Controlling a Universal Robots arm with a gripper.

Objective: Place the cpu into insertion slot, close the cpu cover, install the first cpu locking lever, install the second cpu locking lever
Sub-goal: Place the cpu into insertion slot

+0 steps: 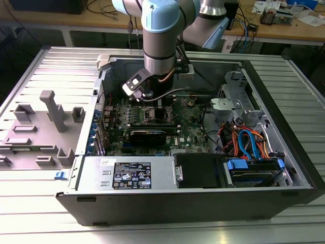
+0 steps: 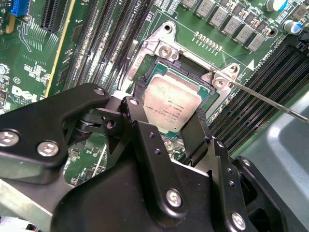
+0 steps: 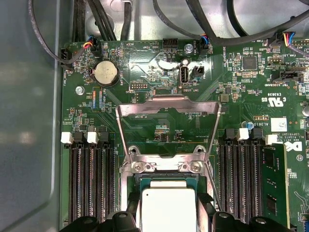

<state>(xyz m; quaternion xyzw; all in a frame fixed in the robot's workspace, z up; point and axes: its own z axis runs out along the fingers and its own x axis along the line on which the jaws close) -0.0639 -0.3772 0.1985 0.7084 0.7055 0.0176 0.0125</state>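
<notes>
My gripper [image 2: 170, 100], at the upper centre of the exterior view inside the open computer case [image 1: 203, 206], is part open around the cpu [image 2: 169, 110], with one finger [image 2: 140, 96] beside each of two opposite edges. The cpu lies in the insertion slot [image 2: 193, 65] on the green board [image 3: 241, 96]; I cannot tell whether it is fully seated. The cpu cover [image 3: 166, 104] stands swung open just beside the slot.

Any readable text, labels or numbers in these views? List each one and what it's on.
Nothing can be quoted reliably.
Label on the power supply: printed lines and symbols, too small to read.
Circuit board: white silkscreen marks, too small to read.
White sticker on that board: illegible.
cpu: faint markings on its metal top, illegible.
</notes>
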